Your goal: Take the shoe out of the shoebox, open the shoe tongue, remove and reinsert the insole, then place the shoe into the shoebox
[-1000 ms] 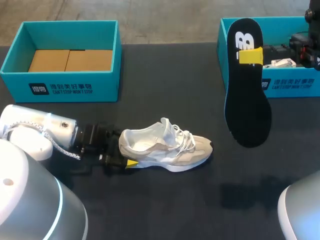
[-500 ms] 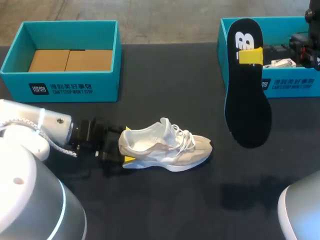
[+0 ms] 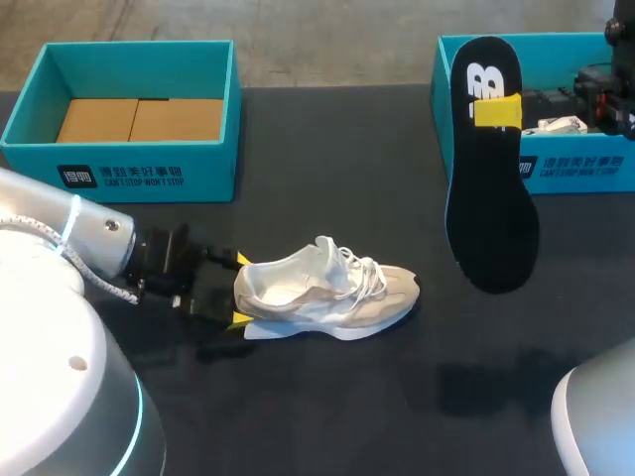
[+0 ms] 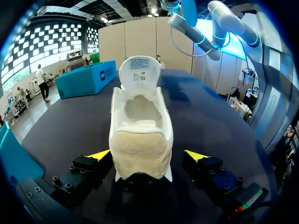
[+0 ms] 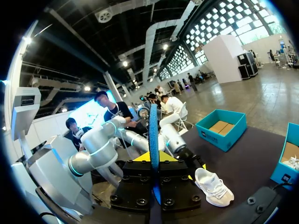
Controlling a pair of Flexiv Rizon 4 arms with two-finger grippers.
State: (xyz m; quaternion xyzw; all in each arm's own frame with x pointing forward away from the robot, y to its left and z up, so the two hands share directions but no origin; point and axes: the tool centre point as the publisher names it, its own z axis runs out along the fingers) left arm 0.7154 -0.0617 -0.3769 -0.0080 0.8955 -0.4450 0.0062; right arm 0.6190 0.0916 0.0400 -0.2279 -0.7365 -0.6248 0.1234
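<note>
The shoe is already out of its box and the insole is out of the shoe. What is left, as I judge it, is to put the insole back and to place the shoe into a shoebox.

On the dark desk [image 3: 327,178] an open teal cardboard shoebox [image 3: 119,174] stands at the far left, and a second teal shoebox [image 3: 585,169] at the far right.

The long black foam insole [image 3: 491,188] hangs upright in front of the right box. Its long axis is nearly vertical, the end with the white logo up. The right pincer [image 5: 153,156] is clenched on it from two sides.

The white and beige sneaker [image 3: 322,297] lies on its sole at the near middle of the desk. Its long axis runs left to right, with the toe to the right and the heel to the left. Its white tongue [image 4: 140,70] stands lifted.

The left pincer [image 4: 147,156] is released; its fingers stand on both sides of the heel, apart from it.
</note>
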